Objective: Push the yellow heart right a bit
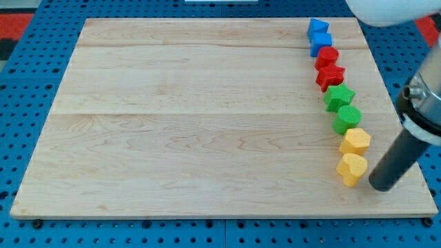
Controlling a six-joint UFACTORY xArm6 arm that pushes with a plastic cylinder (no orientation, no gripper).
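The yellow heart (352, 169) lies near the board's lower right, the last block in a column of blocks. My tip (381, 186) is just to the heart's right and slightly below it, a small gap away. A yellow hexagon-like block (355, 141) sits directly above the heart, touching it or nearly so.
Above them the column runs up the view's right: green round block (347, 118), green star (339, 97), red star (330, 76), red block (327, 57), and two blue blocks (319, 37). The wooden board (207, 117) ends close to my tip's right; blue pegboard surrounds it.
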